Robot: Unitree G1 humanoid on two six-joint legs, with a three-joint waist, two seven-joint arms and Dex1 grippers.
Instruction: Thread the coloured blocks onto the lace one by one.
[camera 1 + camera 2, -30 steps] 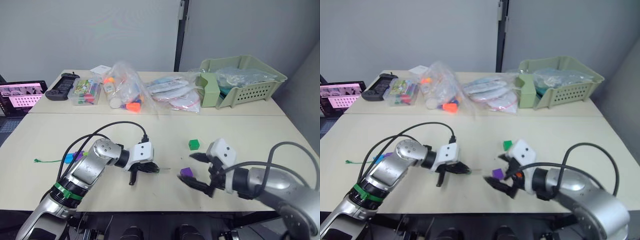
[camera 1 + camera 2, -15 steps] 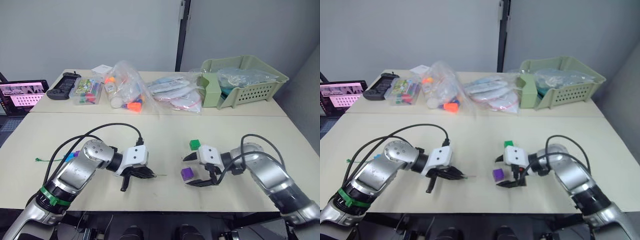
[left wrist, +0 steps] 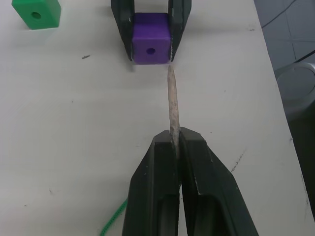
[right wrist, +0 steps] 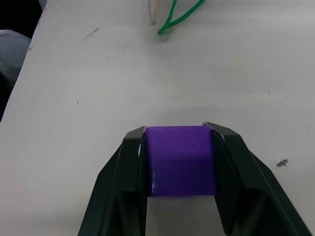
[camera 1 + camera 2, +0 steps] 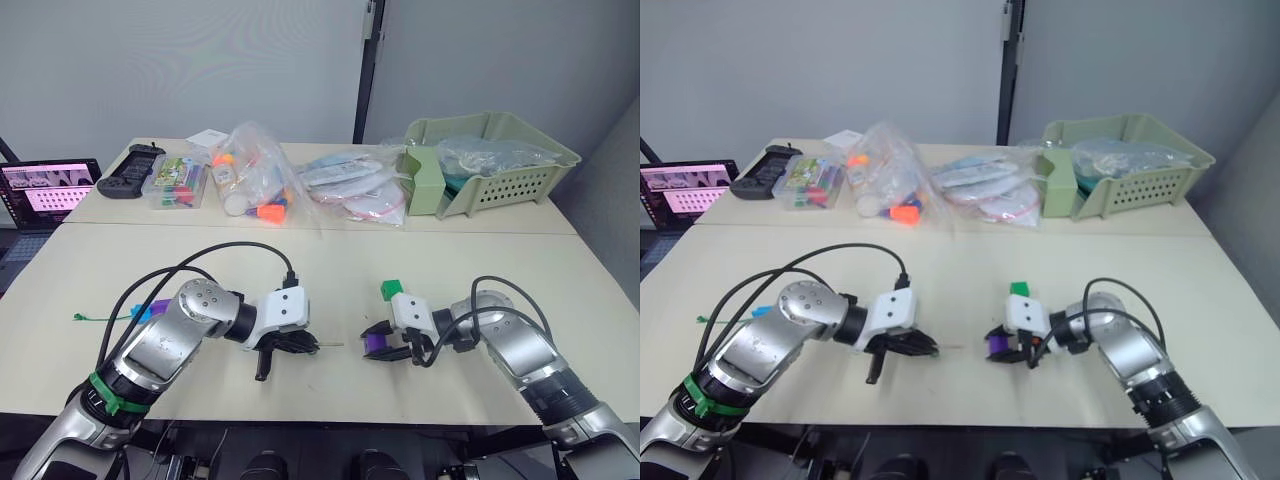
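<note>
My right gripper [image 4: 178,132] is shut on a purple block [image 4: 181,160] that rests on the table, one finger against each side. The block's hole faces my left gripper [image 3: 173,140], which is shut on the stiff pale tip of the lace [image 3: 171,103]. That tip points at the purple block [image 3: 151,45] and ends just short of it, slightly to one side of the hole. The green cord of the lace [image 5: 100,318] trails back past my left arm. A green block [image 5: 390,290] lies just behind the right gripper [image 5: 378,340]. A blue block [image 5: 138,314] and another purple one [image 5: 160,307] lie by the left arm.
Across the back of the table stand a pale green basket [image 5: 490,160], clear plastic bags of toys [image 5: 250,180], a box of markers [image 5: 178,182] and a black controller [image 5: 125,185]. A lit screen [image 5: 45,190] sits at the far left.
The right gripper stood open around the purple block and has now closed on it. The left gripper has brought the lace tip rightwards, closer to the block.
</note>
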